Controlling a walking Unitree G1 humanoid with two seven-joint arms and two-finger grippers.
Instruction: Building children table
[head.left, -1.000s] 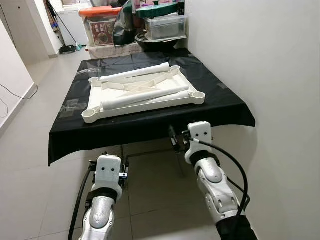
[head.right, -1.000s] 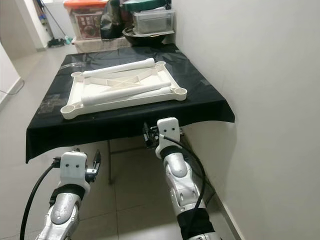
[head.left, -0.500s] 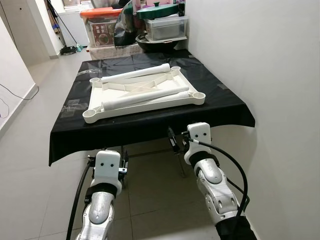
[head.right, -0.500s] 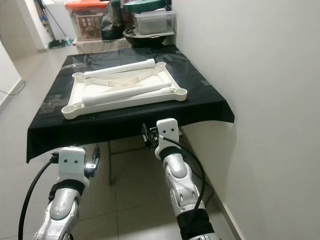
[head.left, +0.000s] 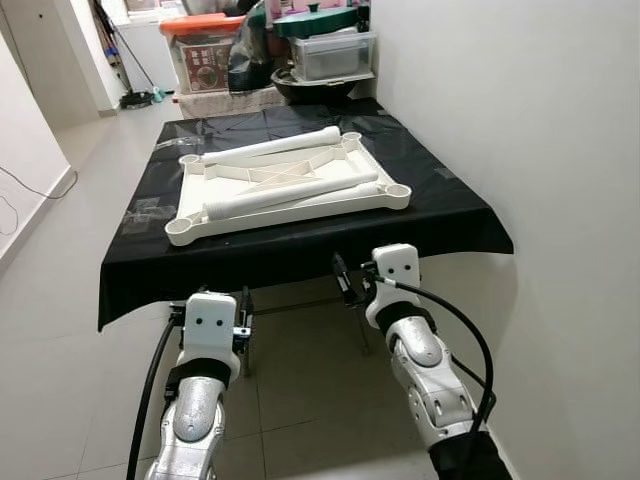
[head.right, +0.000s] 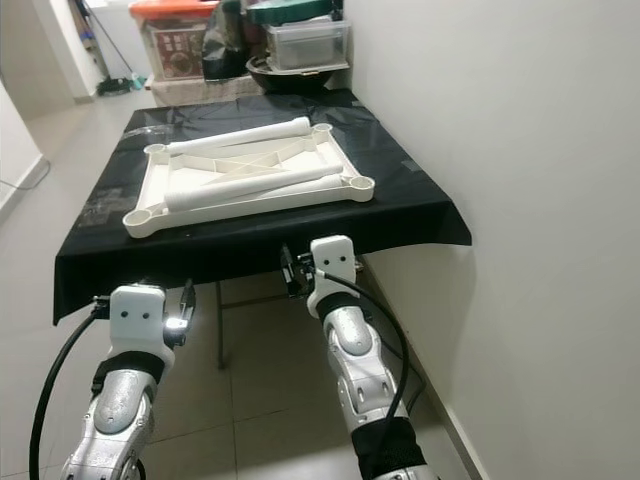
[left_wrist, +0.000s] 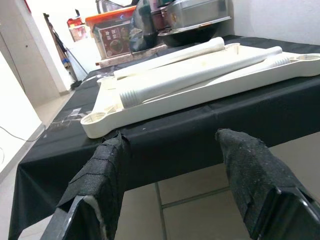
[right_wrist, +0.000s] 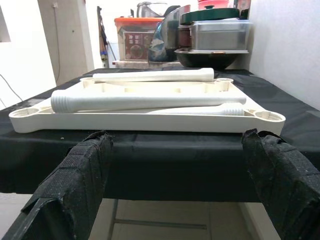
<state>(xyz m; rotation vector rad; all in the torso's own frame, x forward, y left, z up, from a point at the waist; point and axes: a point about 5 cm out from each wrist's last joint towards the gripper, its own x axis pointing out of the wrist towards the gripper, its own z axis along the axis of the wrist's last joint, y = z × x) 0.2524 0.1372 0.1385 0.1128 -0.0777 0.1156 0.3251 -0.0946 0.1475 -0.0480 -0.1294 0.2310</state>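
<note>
A cream plastic tabletop (head.left: 232, 216) lies upside down on a table under a black cloth (head.left: 450, 215), with round sockets at its corners. White tube legs lie across it, two along the front (head.left: 290, 192) and at least one at the back (head.left: 270, 147). My left gripper (left_wrist: 171, 137) is open and holds nothing, low in front of the cloth's front edge. My right gripper (right_wrist: 177, 136) is also open and holds nothing. It is held just in front of the hanging cloth (head.left: 345, 283), facing the tabletop's near long side.
Beyond the table stand an orange-lidded box (head.left: 200, 45), a clear bin with a green lid (head.left: 330, 50) and a black bowl (head.left: 310, 85). A white wall (head.left: 520, 120) runs close along the right. Tiled floor (head.left: 60, 300) lies open on the left.
My left arm has risen a little toward the cloth's front edge. The right arm has barely shifted. The tabletop and legs lie as before.
</note>
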